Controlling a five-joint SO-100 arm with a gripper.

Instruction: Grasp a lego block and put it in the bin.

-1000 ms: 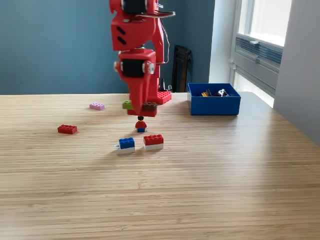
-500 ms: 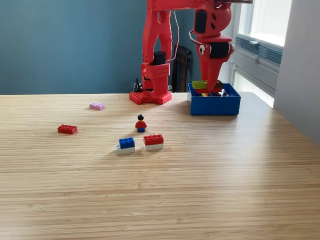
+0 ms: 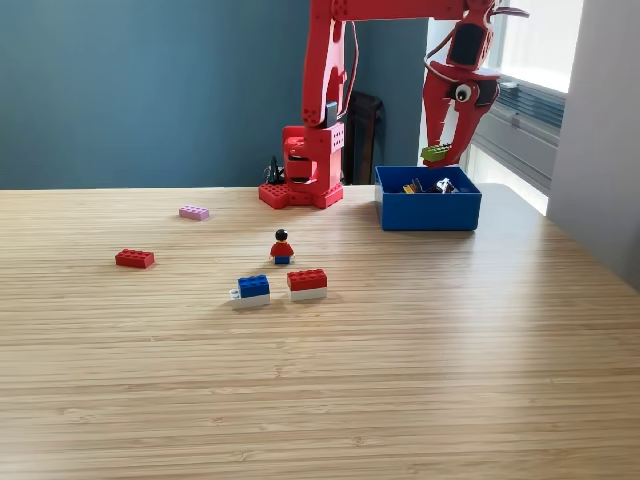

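You're at the drop: the red arm's gripper [image 3: 440, 152] hangs above the blue bin [image 3: 429, 211], jaws closed on a green lego block [image 3: 436, 153], so next just open them to release.

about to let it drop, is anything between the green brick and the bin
Nothing visible. The gripper holds the green brick in the air above the blue bin, whose top is open. Only a few small pieces lie inside it.
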